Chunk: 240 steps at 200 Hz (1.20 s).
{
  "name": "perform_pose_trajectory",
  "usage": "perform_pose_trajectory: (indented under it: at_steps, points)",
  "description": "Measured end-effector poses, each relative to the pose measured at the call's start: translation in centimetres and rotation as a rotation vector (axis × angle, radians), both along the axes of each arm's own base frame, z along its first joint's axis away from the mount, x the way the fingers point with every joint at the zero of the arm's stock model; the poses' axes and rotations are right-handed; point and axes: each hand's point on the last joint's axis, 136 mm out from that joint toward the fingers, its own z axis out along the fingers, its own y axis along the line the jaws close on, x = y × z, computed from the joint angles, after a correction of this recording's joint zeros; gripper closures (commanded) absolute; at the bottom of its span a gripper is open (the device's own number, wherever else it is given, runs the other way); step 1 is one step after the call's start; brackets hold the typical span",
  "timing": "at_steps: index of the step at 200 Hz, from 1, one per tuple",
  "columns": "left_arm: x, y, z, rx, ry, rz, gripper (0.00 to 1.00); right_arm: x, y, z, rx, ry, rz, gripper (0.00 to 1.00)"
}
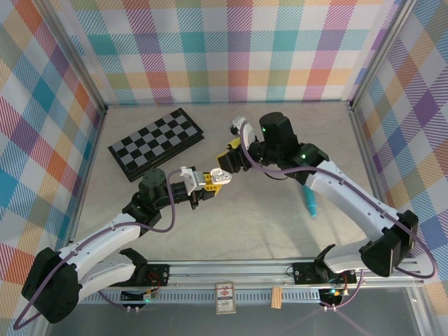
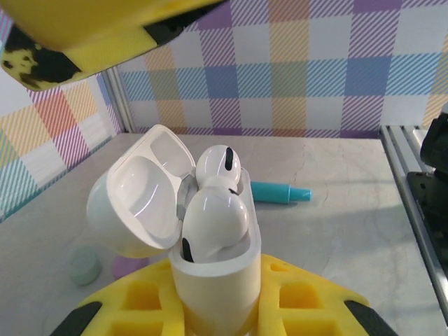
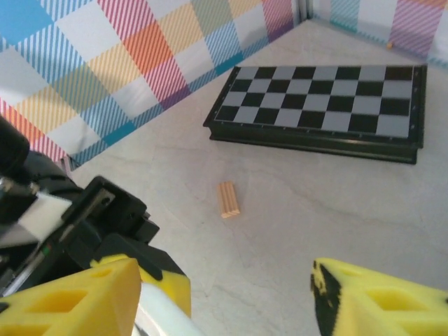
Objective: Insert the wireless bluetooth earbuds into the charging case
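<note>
Clamping charging case (image 2: 213, 276) in left gripper (image 2: 213, 311) | white earbuds (image 2: 213, 220) seated inside, above fingers | right gripper (image 3: 224, 301) jaws apart

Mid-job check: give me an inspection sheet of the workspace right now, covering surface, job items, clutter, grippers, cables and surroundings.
Surface: pale marbled tabletop, no spills seen.
Job's things: white pebble-shaped charging case, lid open, with two white earbuds standing in it. A small mint green piece and a small purple piece, likely clutter, lie on the table.
Clutter: black-and-grey folding chessboard, teal pen, small wooden block.
Grippers: left gripper shut on the case; right gripper open, close by it.
Cables: purple cables along both arms, no snag seen.
Surroundings: multicoloured plaid walls, aluminium rail.
</note>
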Motion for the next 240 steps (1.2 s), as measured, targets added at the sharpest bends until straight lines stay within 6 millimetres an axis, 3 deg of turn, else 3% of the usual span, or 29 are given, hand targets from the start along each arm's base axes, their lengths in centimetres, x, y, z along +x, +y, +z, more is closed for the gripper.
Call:
perform_pose_trajectory:
  at_steps: [15, 68, 108, 138, 165, 191, 204, 240]
  points:
    - [0.1, 0.0, 0.0, 0.014, -0.002, 0.006, 0.93, 0.3, 0.5, -0.4, -0.037, 0.059, 0.004, 0.48]
    - [0.5, 0.5, 0.2, 0.055, -0.022, 0.042, 0.94, 0.0, 0.7, -3.3, -0.205, 0.224, 0.040, 0.51]
    - [0.8, 0.8, -0.9, 0.088, 0.011, 0.067, 0.95, -0.9, 0.2, -3.9, -0.250, 0.236, 0.068, 0.52]
    - [1.3, 0.9, -0.8, 0.088, 0.010, 0.091, 0.95, -1.3, -0.2, -4.1, -0.267, 0.231, 0.076, 0.47]
    - [1.4, 0.8, -0.6, 0.083, 0.002, 0.092, 0.95, -1.7, -1.3, -4.1, -0.279, 0.191, 0.065, 0.47]
    - [1.2, 0.6, -0.3, 0.080, 0.002, 0.073, 0.94, -2.4, -2.1, -3.3, -0.280, 0.102, 0.095, 0.39]
    - [0.8, 0.3, 0.0, 0.079, 0.005, 0.043, 0.94, -3.0, -2.5, -2.9, -0.280, 0.022, 0.144, 0.33]
    - [0.1, -0.1, 1.3, 0.064, -0.007, -0.014, 0.94, -5.7, -3.4, -2.7, -0.299, -0.206, 0.340, 0.30]
